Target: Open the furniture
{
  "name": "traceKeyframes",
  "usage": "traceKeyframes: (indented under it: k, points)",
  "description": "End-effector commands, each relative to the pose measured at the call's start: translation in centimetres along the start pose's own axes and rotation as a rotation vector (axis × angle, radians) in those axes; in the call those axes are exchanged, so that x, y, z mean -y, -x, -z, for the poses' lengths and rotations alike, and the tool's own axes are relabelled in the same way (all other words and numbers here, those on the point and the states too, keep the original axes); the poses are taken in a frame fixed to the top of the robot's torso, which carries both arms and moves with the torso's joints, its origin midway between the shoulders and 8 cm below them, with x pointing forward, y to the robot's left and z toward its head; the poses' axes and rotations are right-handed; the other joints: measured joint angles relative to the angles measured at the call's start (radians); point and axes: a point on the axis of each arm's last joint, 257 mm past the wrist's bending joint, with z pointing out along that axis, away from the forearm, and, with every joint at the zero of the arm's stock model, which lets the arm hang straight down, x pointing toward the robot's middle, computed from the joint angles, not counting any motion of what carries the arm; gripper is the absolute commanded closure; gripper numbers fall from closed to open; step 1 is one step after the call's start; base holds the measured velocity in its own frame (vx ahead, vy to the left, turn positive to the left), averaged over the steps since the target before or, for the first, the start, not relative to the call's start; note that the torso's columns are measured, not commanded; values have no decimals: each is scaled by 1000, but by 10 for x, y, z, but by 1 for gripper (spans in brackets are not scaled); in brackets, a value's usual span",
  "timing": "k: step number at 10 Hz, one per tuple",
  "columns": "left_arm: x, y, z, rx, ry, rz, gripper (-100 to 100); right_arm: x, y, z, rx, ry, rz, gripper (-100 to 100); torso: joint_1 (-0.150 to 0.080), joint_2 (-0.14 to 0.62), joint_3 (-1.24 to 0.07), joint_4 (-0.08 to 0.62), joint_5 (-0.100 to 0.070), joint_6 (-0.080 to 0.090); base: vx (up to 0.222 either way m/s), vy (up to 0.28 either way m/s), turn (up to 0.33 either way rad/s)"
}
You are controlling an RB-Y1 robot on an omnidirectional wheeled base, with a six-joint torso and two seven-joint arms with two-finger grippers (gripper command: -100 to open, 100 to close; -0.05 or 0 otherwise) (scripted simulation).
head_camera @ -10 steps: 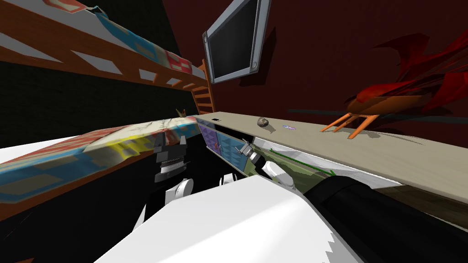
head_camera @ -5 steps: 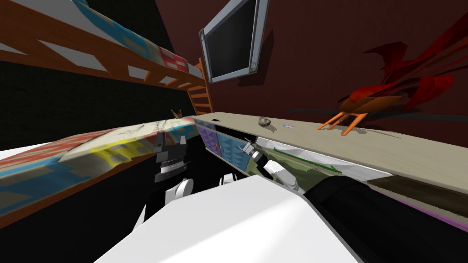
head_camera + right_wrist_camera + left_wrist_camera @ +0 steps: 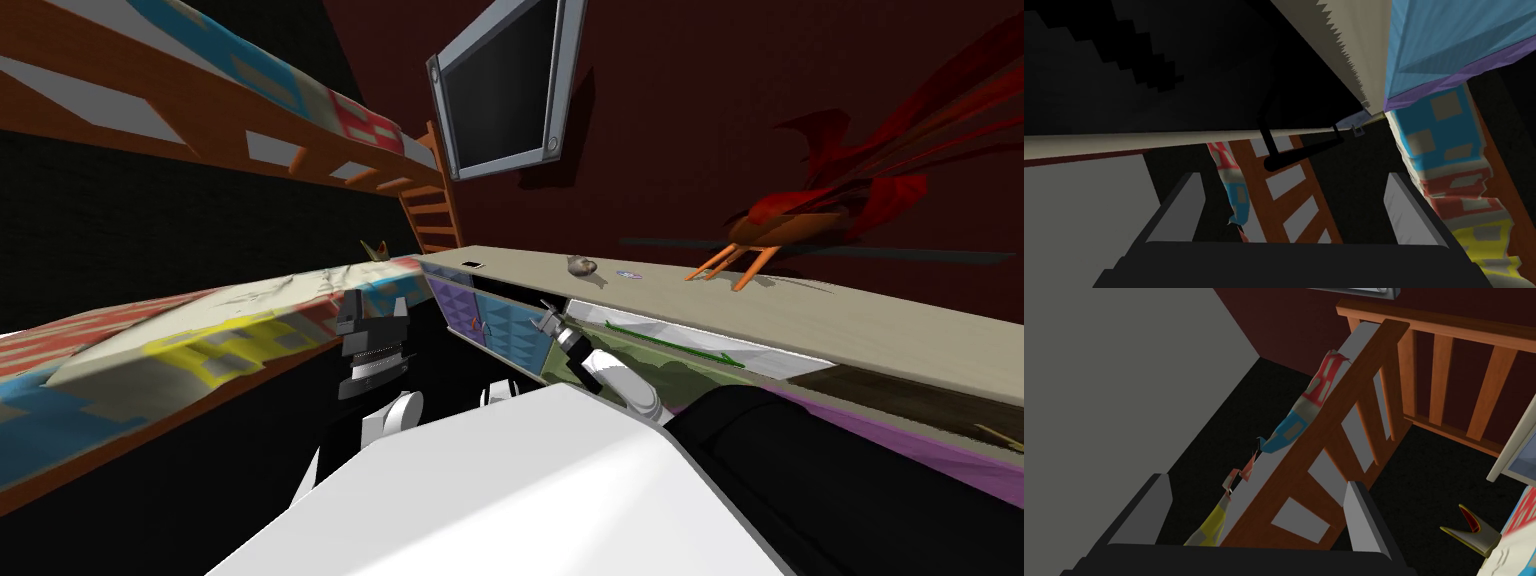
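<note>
long low cabinet (image 3: 640, 375) is set along the dark red wall on the robot's right, below a wall-mounted screen (image 3: 500, 90). its pale beige surface (image 3: 800, 320) carries a small grey lump (image 3: 578, 266). the fronts are coloured purple, blue (image 3: 505, 328) and green in turn.

right tool (image 3: 540, 318) is held at the seam between the blue and green fronts. in its wrist view a thin black bar handle (image 3: 1296, 152) is seen just beyond the fingertips, apart from both, lying slantwise between their lines. the fingers are spread wide, judged so that the bar can be taken between them. which front carries the handle cannot be told.

left tool (image 3: 375, 302) is kept off the cabinet, pointed toward the wooden rail of the bunk bed (image 3: 1334, 438), fingers spread and nothing held; judged parked clear of the working arm.

step in hand is judged to be the approach to the handle; no grip is made yet. a short advance, a closing on the bar, then a pull away from the wall would be called for. the thin, slanted bar may slip from the blades.
</note>
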Motion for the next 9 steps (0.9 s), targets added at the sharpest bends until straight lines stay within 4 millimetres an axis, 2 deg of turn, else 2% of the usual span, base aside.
traceKeyframes:
  k: [1,9]
  points:
    - [0,0,0,0,0,0,0,10,-11,3,-26,-13,116,-100,1,0,0,0,0,0,23,90,-72]
    - [0,0,0,0,0,0,0,41,-44,12,-103,-41,463,-100,0,0,0,0,0,0,25,93,-95]
